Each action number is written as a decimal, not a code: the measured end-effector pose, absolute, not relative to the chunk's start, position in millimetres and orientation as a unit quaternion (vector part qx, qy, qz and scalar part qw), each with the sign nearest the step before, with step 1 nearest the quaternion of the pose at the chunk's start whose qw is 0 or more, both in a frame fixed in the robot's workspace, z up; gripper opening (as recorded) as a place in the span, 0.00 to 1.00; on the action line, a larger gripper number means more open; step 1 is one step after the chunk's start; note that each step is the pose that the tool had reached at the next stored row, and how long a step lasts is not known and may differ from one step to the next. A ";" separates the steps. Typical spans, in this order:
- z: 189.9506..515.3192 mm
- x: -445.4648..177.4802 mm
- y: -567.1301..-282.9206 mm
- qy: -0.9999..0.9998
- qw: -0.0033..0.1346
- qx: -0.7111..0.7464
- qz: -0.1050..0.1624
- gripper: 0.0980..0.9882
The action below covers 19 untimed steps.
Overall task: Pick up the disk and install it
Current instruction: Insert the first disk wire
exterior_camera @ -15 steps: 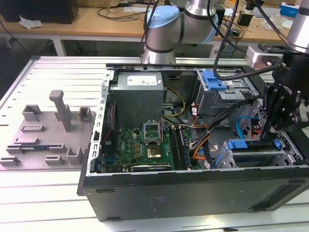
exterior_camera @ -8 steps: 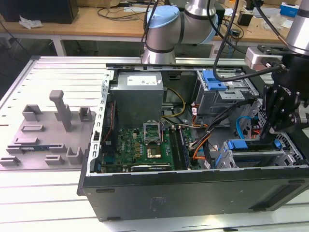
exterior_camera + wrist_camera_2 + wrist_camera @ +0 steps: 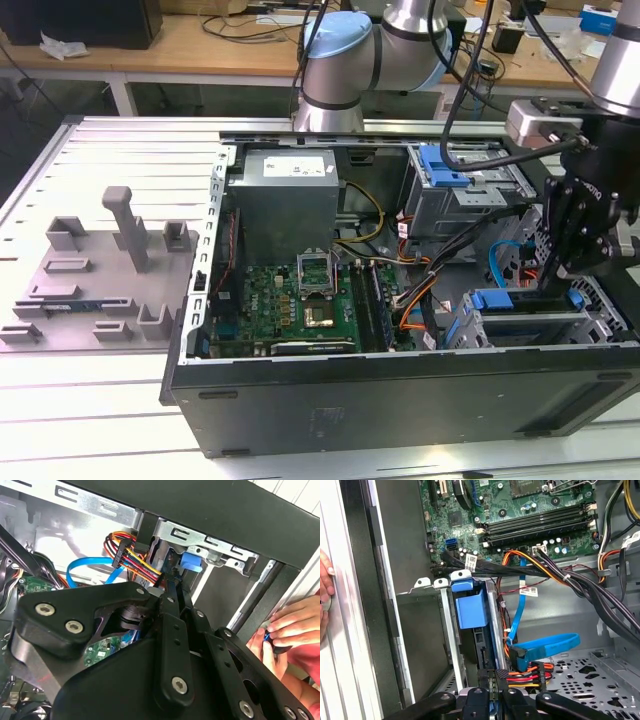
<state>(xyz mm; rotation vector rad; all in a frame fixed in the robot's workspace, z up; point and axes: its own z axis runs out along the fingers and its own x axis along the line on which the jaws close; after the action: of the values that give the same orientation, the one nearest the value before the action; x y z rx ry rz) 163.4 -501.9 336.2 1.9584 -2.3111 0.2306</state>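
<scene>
Disk [image 3: 471, 611], blue-framed, stands on edge in the drive bay at the PC case's [image 3: 400, 395] front corner, long axis running down into the bay. Gripper [image 3: 493, 677] directly above, fingers pinched narrow on disk's upper edge.

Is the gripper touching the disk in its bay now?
Yes. In the first wrist view the gripper meets the disk at its near edge.
</scene>
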 end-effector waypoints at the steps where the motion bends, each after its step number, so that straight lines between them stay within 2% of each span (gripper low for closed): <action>1: 335.5 163.4 -501.9 -0.759 0.052 0.644 0.076 0.08; 10: 332.8 163.4 -502.8 -0.758 0.052 0.646 0.077 0.08; 12: 333.5 163.2 -502.9 -0.758 0.052 0.646 0.077 0.22; 13: 335.9 163.2 -502.9 -0.758 0.052 0.646 0.077 0.36; 14: 338.1 163.2 -502.9 -0.758 0.052 0.646 0.077 0.36; 16: 345.9 163.2 -502.9 -0.758 0.052 0.646 0.077 0.50; 17: 350.2 163.2 -502.9 -0.758 0.052 0.646 0.077 0.50; 19: 361.2 163.2 -502.9 -0.758 0.052 0.646 0.077 0.63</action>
<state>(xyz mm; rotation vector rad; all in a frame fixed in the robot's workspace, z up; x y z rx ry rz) 163.2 -502.9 361.2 1.9653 -2.3044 0.2328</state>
